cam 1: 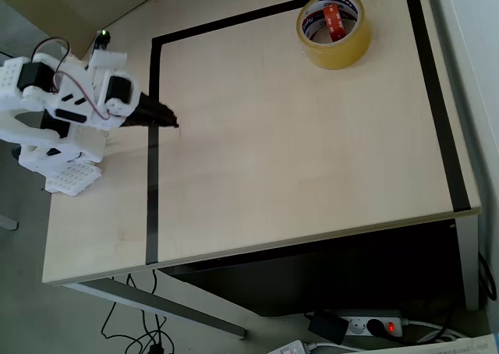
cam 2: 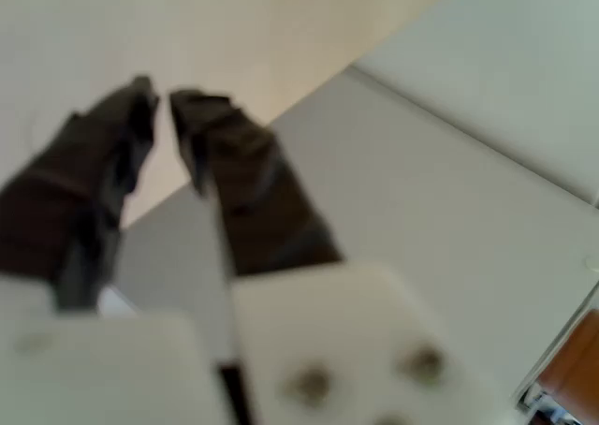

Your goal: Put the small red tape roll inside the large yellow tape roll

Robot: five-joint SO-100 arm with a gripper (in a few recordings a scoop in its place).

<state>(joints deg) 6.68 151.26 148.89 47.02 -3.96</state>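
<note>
White plastic arm segments are sitting folded at the left edge of the overhead view, over the left edge of the pale wooden worktop (cam 1: 296,167). From that white body the dark pincer (cam 1: 173,123) is pointing right, its tip lying just across the black tape line (cam 1: 153,151) that is marking out a rectangle on the worktop. In the wrist view the pincer (cam 2: 161,97) is showing two dark fingers (cam 2: 239,177) with nothing held between them; the picture is blurred, so I cannot tell whether they count as parted or closed.

Moving right, the middle of the worktop is lying bare inside the black outline.

At the far right, near the top corner of the outlined area, the large yellow tape roll (cam 1: 337,51) is lying flat with its opening facing up. The small red tape roll (cam 1: 334,20) is sitting inside that opening, leaning against the white inner core, well apart from the pincer.

Below the worktop's near edge, a power strip (cam 1: 373,323) with a glowing red switch is resting on the floor.
</note>
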